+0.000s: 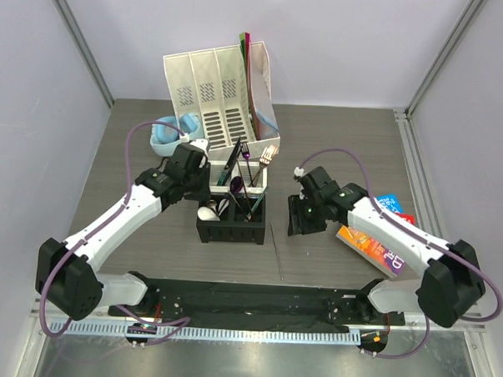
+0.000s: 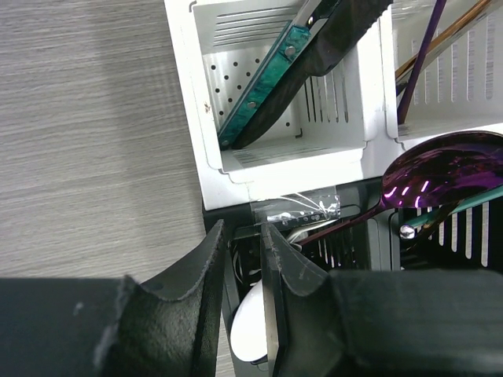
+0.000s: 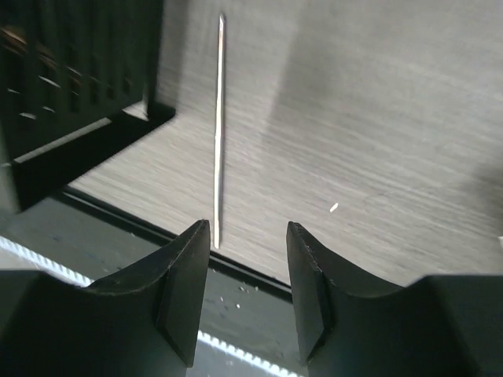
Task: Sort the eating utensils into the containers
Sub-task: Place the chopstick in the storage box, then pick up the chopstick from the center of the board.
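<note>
Left gripper (image 2: pixel 242 228) is nearly shut beside a white spoon (image 2: pixel 250 334), at the caddy's (image 2: pixel 189 118) black cell; a purple spoon (image 2: pixel 448 169) sits ahead-right. Right gripper (image 3: pixel 247 228) jaws spread, empty; a thin stick (image 3: pixel 219 126) lies on the table (image 3: pixel 377 118) straight ahead, between the jaw tips

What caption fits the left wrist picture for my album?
Left tool over the caddy: white spoon by its fingers, purple spoon across a black cell, teal-handled utensil in a white cell.

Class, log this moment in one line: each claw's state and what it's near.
left claw: at caddy rim, by white spoon | right claw: open, empty, thin stick on table ahead
</note>
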Available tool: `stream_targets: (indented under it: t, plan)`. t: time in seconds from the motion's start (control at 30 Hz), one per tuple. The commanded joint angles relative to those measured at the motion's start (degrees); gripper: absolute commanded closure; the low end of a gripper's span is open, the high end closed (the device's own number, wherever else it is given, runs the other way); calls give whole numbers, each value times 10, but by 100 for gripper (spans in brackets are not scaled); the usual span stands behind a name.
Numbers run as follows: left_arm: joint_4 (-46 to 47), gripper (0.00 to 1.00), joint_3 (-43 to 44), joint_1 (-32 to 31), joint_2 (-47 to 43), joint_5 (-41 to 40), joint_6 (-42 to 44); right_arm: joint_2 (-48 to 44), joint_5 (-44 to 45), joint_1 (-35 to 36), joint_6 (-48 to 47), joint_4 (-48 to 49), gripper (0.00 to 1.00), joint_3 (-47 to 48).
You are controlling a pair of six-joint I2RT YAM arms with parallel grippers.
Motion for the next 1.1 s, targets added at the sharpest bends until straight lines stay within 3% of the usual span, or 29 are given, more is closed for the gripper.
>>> stream_targets:
  t: [0.0, 0.27, 0.53, 1.07]
  plan:
    - [0, 75, 18, -2, 0, -16, 0, 37, -47, 4, -26, 5, 51, 16]
    - [-15, 74, 3, -1, -22, -47, 1, 125, -84, 12, -51, 26, 50, 50]
    - [-8, 72, -11, 10, -51, -63, -7, 225, -78, 36, -76, 38, 55, 68]
    - [-11, 72, -23, 23, -60, -74, 5, 295, -24, 50, -71, 23, 58, 106]
